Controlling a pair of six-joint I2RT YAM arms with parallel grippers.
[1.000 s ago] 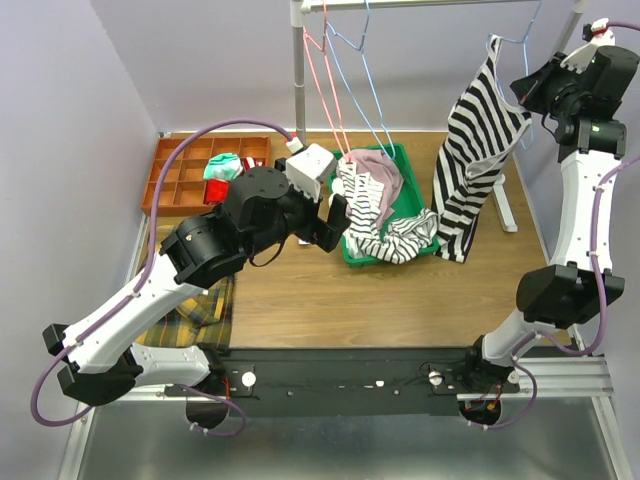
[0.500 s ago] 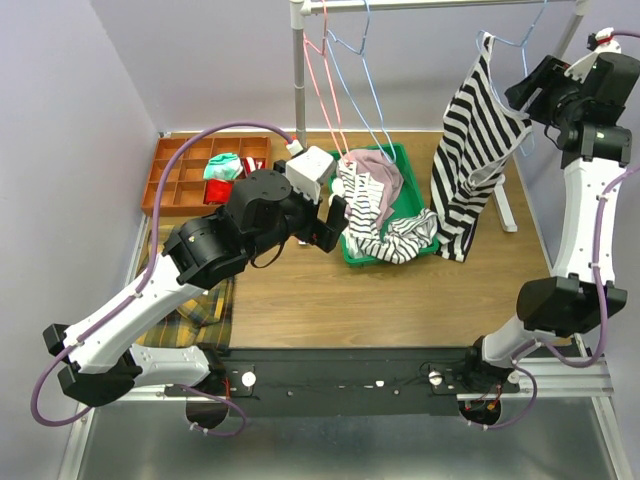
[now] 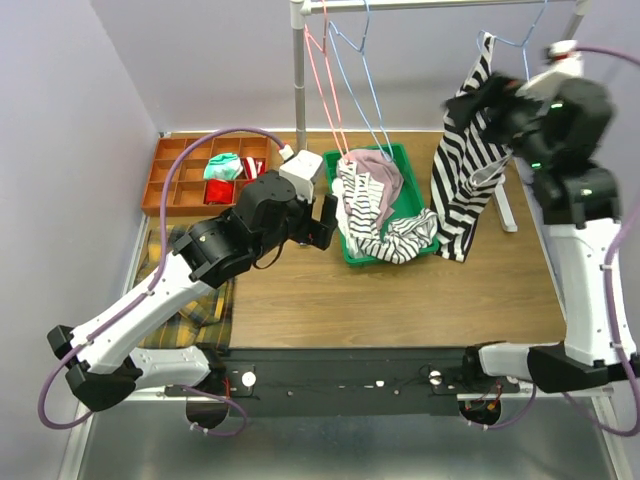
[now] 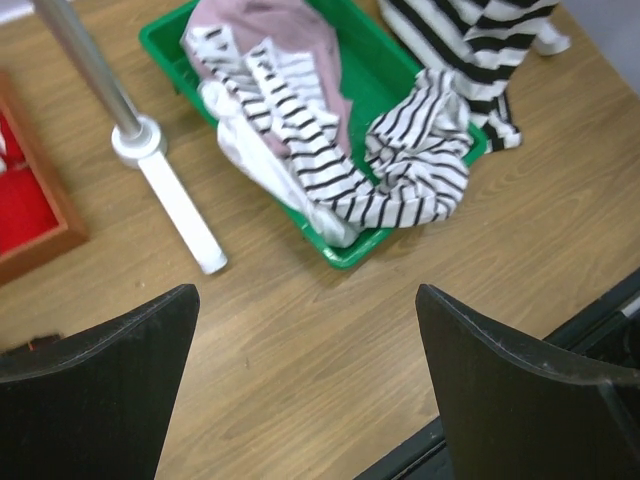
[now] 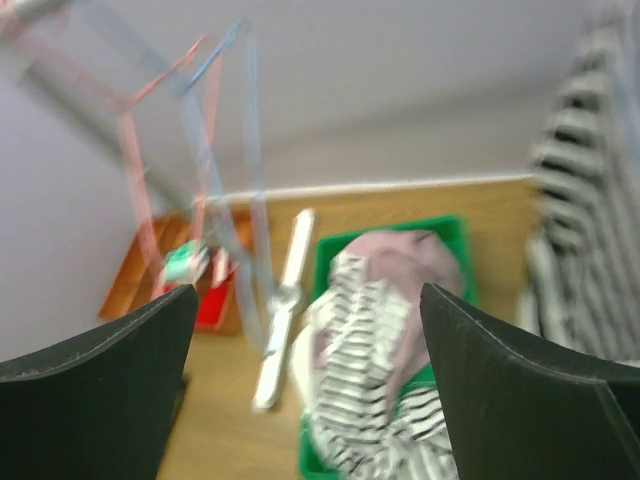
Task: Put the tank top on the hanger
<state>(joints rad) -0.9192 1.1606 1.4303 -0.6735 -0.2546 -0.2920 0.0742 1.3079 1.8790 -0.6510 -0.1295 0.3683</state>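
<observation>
The zebra-striped tank top (image 3: pixel 468 170) hangs by a strap from the light-blue hanger (image 3: pixel 520 42) on the rail at the back right, its hem trailing toward the green tray. My right gripper (image 3: pixel 478 100) is open just beside the top's upper part with nothing between its fingers; in the blurred right wrist view the tank top (image 5: pixel 590 200) shows at the right edge, outside the open gripper (image 5: pixel 305 380). My left gripper (image 3: pixel 325 220) hovers open over bare wood left of the tray. The left wrist view confirms an empty gripper (image 4: pixel 305 380) and shows the tank top's hem (image 4: pixel 490 50).
A green tray (image 3: pixel 418 160) holds a dusty-pink garment (image 3: pixel 378 170) and a finer striped cloth (image 3: pixel 385 235). Spare red and blue hangers (image 3: pixel 330 90) hang by the rack pole (image 3: pixel 298 80). An orange compartment box (image 3: pixel 180 175) and plaid cloth (image 3: pixel 200 305) lie left.
The right gripper opened and let go of the tank top, and its wrist swung left and turned toward the tray. The left arm drew back slightly.
</observation>
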